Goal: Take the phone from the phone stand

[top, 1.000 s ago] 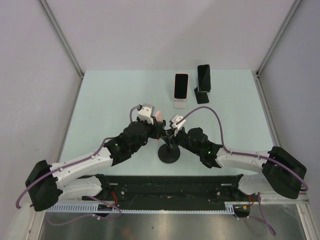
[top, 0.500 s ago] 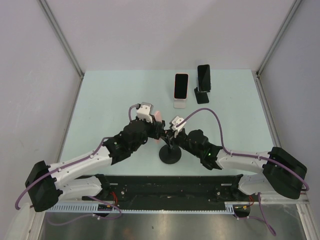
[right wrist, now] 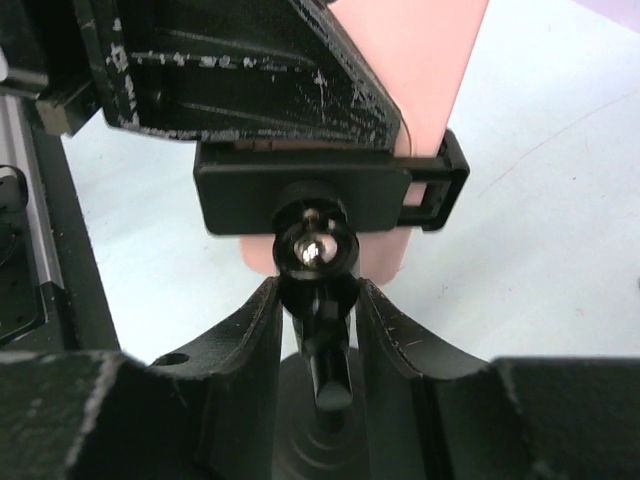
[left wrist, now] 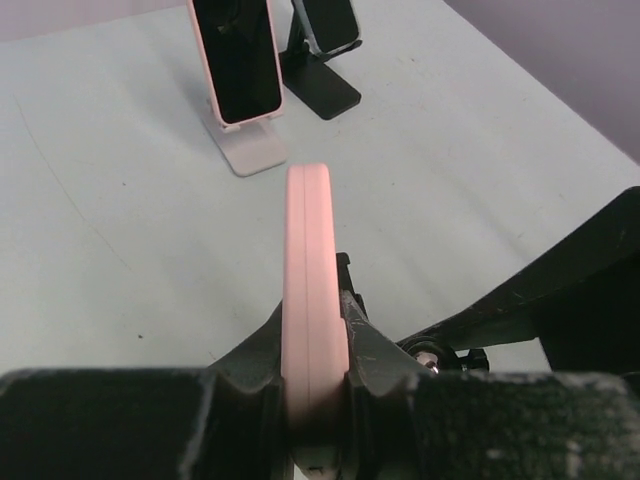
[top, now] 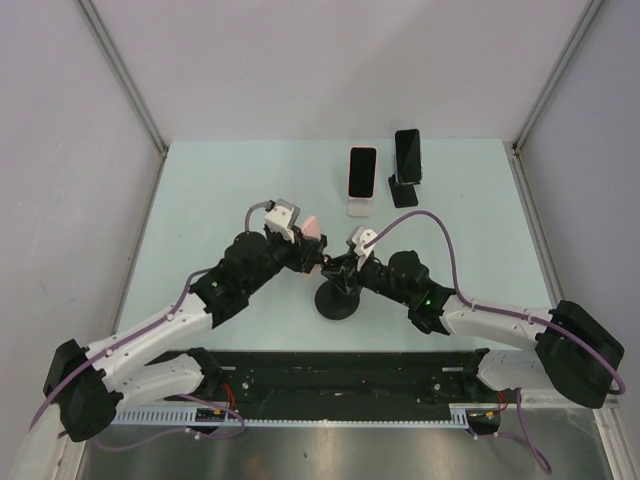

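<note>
The left fingers (left wrist: 372,348) are clamped on the pink phone (left wrist: 306,260), one on each flat face, so the phone stands on edge between them and reaches beyond their tips. The right fingers (right wrist: 392,335) are closed around the thin black post of the phone stand (right wrist: 322,345), just under its ball joint. Above that joint the stand's black cradle (right wrist: 300,185) lies against the phone, its side hook wrapped over the phone's edge. The stand's round base (top: 338,304) hangs above the counter (top: 220,190) between the two arms. Well beyond, near the far edge, a second pink phone (top: 361,171) leans on a white stand (top: 359,208). Just beside it, a black phone (top: 407,151) rests on a black stand (top: 403,192).
</note>
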You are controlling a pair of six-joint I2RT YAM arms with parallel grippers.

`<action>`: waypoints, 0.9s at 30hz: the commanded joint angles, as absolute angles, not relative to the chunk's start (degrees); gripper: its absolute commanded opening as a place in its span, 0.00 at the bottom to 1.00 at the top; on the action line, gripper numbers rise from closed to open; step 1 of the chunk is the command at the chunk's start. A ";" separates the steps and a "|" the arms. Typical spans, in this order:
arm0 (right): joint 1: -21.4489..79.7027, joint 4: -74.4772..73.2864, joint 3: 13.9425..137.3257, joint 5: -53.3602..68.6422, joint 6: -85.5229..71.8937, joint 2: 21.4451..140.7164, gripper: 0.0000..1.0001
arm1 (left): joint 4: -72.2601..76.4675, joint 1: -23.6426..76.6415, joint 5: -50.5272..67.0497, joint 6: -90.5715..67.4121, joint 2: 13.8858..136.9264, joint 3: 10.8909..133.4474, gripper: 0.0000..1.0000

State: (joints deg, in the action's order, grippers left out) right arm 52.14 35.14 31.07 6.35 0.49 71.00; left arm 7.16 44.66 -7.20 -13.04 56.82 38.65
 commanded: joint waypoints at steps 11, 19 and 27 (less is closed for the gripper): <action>45.44 31.81 29.62 5.98 0.79 69.35 0.00 | 6.15 38.41 -11.95 0.64 53.35 40.52 0.00; 48.24 29.36 35.32 10.63 2.28 71.98 0.73 | 7.38 44.55 -15.73 -6.50 53.61 40.16 0.00; 49.04 28.06 40.07 16.78 4.22 78.03 0.80 | 8.61 47.72 -16.70 -8.35 54.31 40.69 0.00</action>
State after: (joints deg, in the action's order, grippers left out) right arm 48.80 28.23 36.91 12.58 2.76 75.24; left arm 0.45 46.74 -15.44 -5.67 55.48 38.59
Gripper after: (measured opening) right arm 0.796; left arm 0.199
